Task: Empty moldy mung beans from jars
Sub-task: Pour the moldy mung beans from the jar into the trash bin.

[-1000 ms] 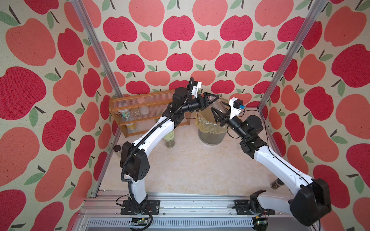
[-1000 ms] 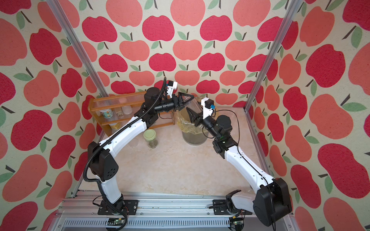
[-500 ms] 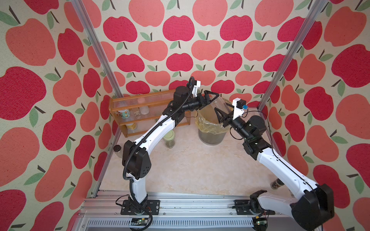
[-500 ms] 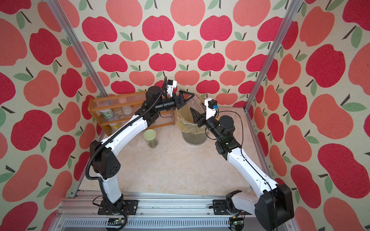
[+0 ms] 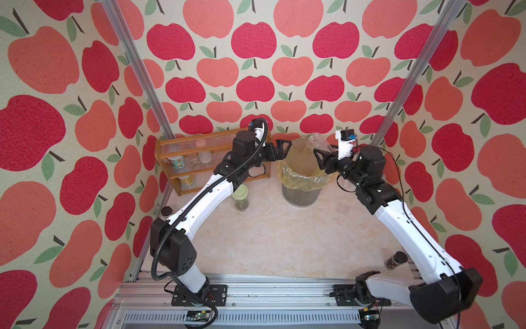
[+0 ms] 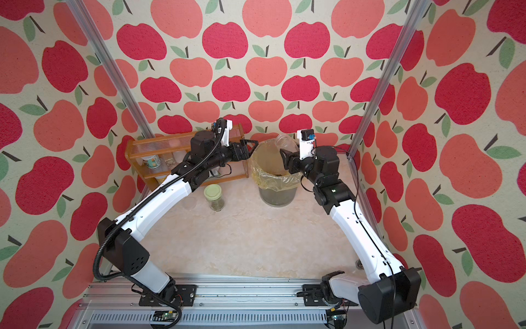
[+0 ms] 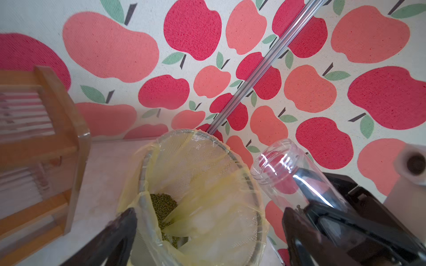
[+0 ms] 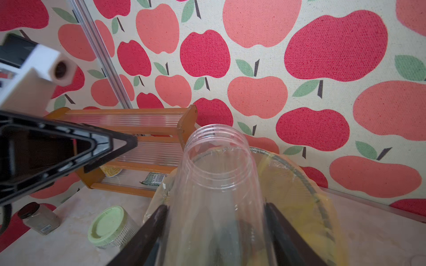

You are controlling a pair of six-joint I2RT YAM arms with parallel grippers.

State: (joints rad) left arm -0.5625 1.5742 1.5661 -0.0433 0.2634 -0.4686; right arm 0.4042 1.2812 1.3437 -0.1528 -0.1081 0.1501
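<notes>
Wooden rack [image 5: 196, 136] against back wall, yellow-lined mesh bin [image 5: 300, 196] just beside it, brown-capped jar [image 5: 395, 260] well apart near desk [image 5: 279, 242] front edge.

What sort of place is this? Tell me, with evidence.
Probably a mock pantry inside a robot test cell: apple-print cloth walls, aluminium posts, a wooden rack, a lined bin.

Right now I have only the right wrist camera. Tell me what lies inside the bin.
Observer: The left wrist view shows mung beans at the bottom of the yellow-lined bin.
Operator: Report the left claw.
Observer: In a top view the left claw is wide open and empty. It is beside the bin's rim, apart from the clear jar that the right claw holds.
Operator: List any jar behind me.
Observer: A small dark-capped jar stands beside the right arm, toward the robot's base; contents unclear.
</notes>
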